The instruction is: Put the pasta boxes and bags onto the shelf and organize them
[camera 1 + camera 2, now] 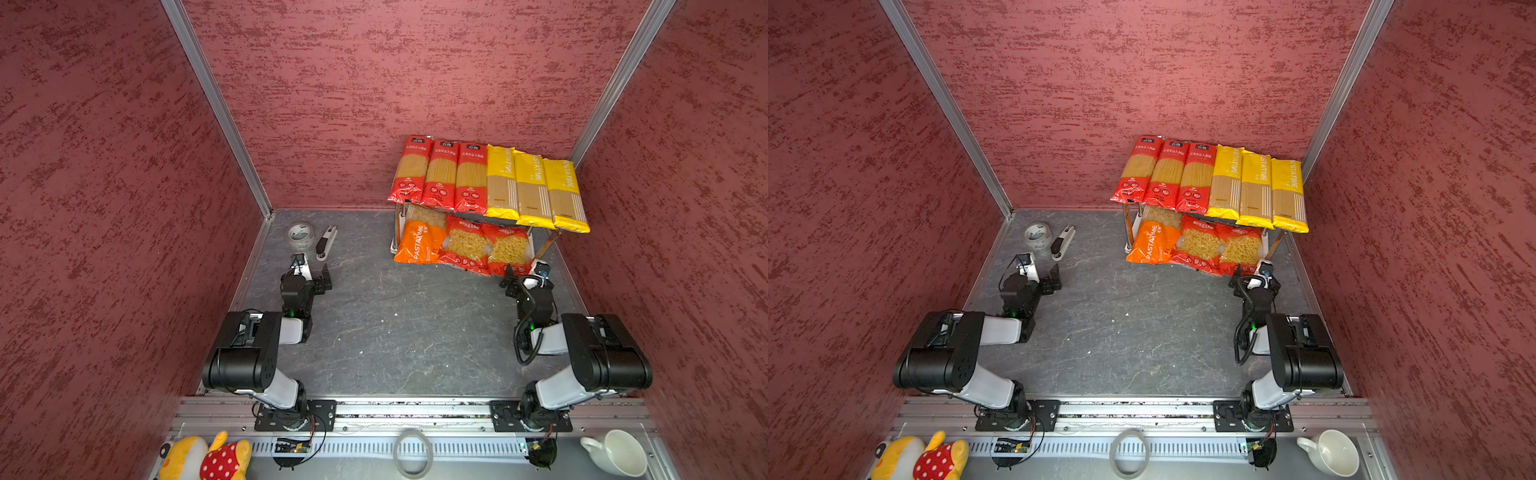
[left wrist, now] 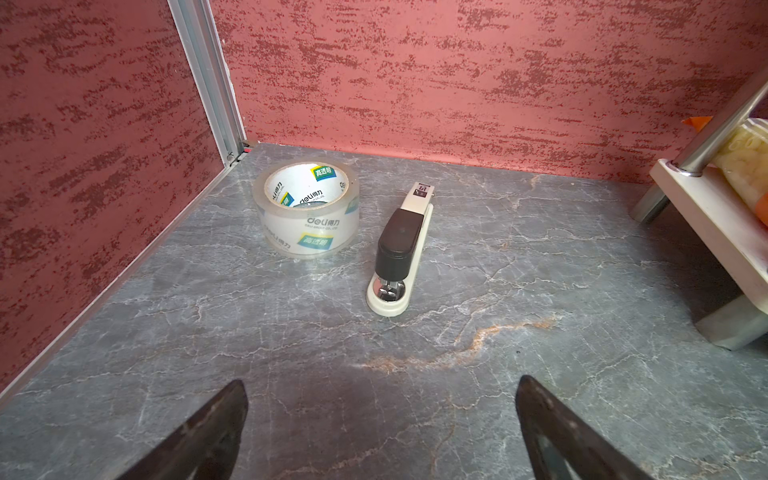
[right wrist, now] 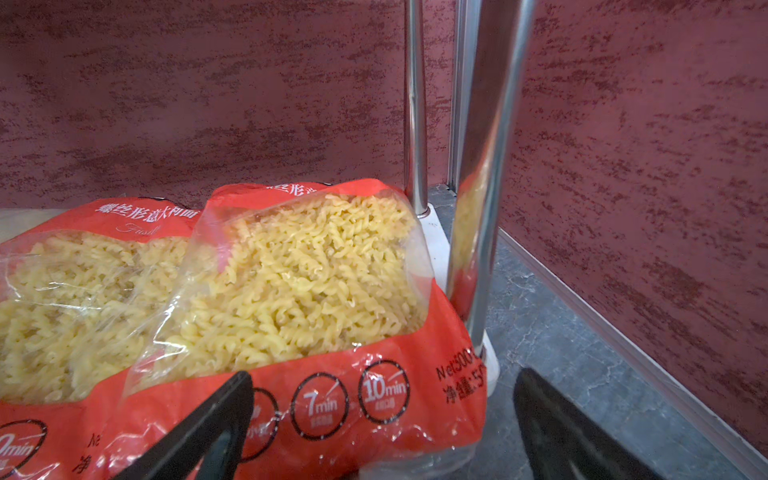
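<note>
Red walls box a grey table where spaghetti packs (image 1: 486, 183) lie atop the shelf (image 2: 698, 212) and soft, slippery bags (image 1: 465, 245) below, likely best pinched mid-body, while left gripper (image 2: 381, 384) and right gripper (image 3: 384, 374) hang spread, empty.

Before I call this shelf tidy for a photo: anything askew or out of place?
Mildly. The three yellow spaghetti packs sit stepped forward of the red spaghetti packs, overhanging the top tier of the shelf. Below, the fusilli bags poke past the front edge. Nothing spilled or torn.
</note>
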`<state>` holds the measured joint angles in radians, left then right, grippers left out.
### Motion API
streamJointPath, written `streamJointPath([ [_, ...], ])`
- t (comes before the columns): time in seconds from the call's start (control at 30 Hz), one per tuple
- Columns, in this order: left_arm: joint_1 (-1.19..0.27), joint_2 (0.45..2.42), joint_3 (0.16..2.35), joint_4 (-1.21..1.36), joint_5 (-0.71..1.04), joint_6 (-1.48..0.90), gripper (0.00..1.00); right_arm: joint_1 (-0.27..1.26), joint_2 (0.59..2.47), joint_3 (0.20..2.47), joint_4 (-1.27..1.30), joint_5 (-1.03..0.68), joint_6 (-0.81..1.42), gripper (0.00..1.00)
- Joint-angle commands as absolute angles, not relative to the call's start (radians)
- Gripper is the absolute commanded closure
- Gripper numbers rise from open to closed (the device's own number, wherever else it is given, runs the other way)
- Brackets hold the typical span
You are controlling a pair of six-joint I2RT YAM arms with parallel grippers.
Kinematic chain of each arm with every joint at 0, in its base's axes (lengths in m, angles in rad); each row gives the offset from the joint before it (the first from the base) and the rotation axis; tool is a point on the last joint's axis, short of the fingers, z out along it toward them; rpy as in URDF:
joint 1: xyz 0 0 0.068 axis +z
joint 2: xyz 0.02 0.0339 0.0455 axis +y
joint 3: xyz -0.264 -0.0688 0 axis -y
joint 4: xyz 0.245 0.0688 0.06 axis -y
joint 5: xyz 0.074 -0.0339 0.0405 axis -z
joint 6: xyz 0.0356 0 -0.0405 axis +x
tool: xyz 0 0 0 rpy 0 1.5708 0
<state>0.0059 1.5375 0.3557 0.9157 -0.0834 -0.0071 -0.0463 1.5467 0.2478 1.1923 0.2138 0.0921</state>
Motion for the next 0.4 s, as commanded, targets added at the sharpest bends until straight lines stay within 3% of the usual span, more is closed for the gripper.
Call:
streamJointPath([
  [0.0,0.011,1.535,0.369,0.917,-0.077,-0.014,0.0,-0.041,1.547,0.262,1.196,0.227,0.075,0.01],
  [0.37,0.006,1.535,0.369,0.917,-0.065,-0.003,0.0,-0.041,1.546,0.257,1.205,0.224,0.074,0.01],
])
